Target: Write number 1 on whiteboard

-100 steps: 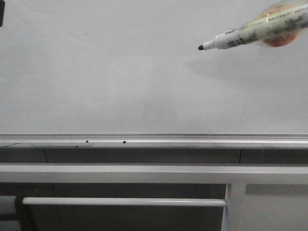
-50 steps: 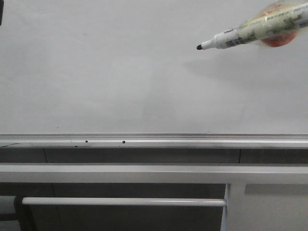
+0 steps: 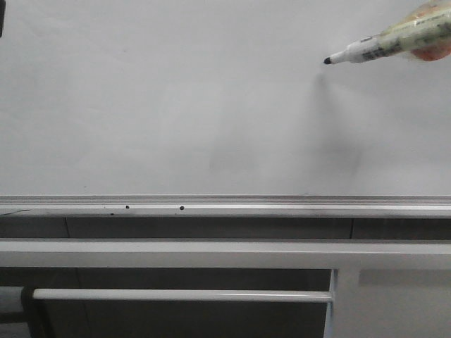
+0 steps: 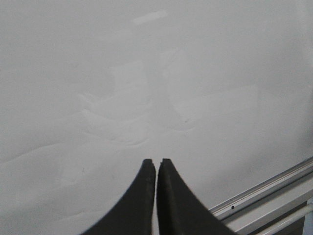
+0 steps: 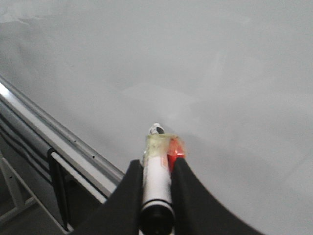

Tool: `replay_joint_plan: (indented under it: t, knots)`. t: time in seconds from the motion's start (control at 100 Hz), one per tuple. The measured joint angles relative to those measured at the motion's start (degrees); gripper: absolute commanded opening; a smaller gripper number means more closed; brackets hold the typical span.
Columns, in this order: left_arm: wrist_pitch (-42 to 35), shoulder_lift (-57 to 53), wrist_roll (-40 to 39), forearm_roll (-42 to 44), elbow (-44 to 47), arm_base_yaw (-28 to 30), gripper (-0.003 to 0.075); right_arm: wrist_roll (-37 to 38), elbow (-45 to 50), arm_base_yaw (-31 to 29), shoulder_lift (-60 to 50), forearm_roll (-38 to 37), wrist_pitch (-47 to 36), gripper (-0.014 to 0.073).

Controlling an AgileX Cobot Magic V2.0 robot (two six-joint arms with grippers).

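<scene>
Glossy whiteboard [image 3: 176, 105] (blank) faces tapered black-tipped marker [image 3: 380, 44].

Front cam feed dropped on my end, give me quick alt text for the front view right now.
A marker pen enters from the upper right, its black tip pointing left over the whiteboard, which shows no stroke yet. The board's silver ledge runs across below, with white rails beneath it. A dark gripper fingertip is visible at the upper left edge.

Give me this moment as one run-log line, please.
right gripper: shut on marker pen | tip near whiteboard, contact unclear | number 1: no stroke visible | left gripper: shut, empty
</scene>
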Motion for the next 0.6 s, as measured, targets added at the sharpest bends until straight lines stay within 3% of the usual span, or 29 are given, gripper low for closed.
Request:
replay_joint_plan:
  t: [0.29,0.6]
  knots:
    - [0.00,0.00,0.00,0.00,0.00,0.00,-0.0020,0.00,0.00,-0.98,0.00,0.00,-2.10,-0.0042]
    - [0.00,0.00,0.00,0.00,0.00,0.00,-0.0020,0.04,0.00,-0.98,2.15,0.00,1.15,-0.0043]
